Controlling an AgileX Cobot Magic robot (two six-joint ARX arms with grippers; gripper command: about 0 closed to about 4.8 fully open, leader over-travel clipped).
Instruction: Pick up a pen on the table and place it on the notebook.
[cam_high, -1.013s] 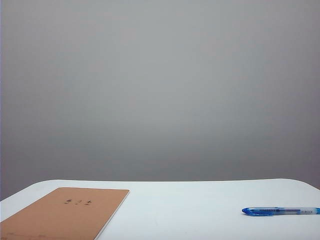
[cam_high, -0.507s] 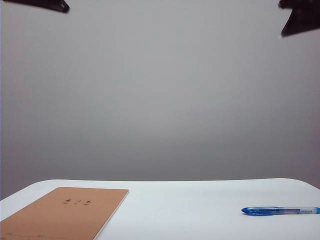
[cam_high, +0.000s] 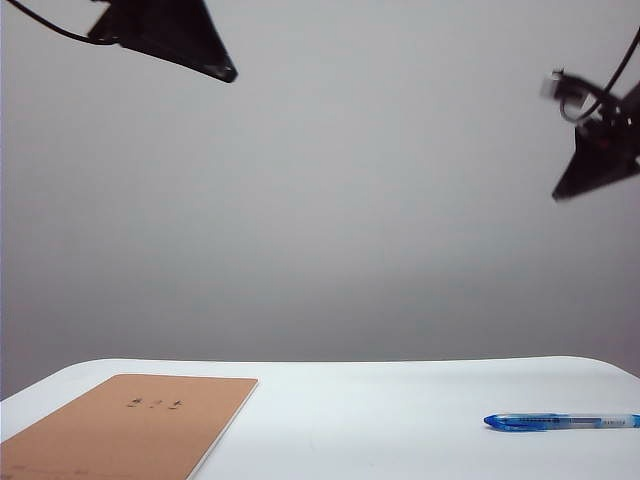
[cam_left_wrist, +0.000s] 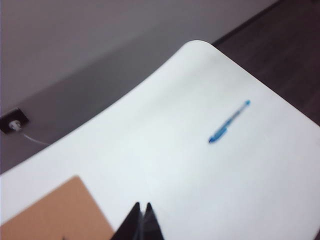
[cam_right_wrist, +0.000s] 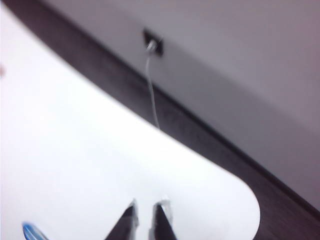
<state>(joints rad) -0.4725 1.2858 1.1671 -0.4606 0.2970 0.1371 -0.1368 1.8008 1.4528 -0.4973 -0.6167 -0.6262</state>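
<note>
While both arms hang high over the scene, I see a white worktop (cam_high: 400, 410) with rounded corners, smooth and bare apart from two items. A tan notebook (cam_high: 130, 425) lies flat at the near left of the exterior view, small dark characters on its cover. Well apart from it, at the near right, the blue pen (cam_high: 560, 422) lies flat on the worktop, untouched. Behind the worktop stands a plain grey wall; the wrist views show dark flooring beyond the edge and a wall socket (cam_right_wrist: 152, 42) with a thin pale cable (cam_right_wrist: 151, 90) hanging from it. My left tool (cam_left_wrist: 141, 220) hovers above the notebook's corner, its fingers pressed together. My right tool (cam_right_wrist: 145, 220) hangs above the worktop's right end, fingers slightly apart, holding nothing.
</note>
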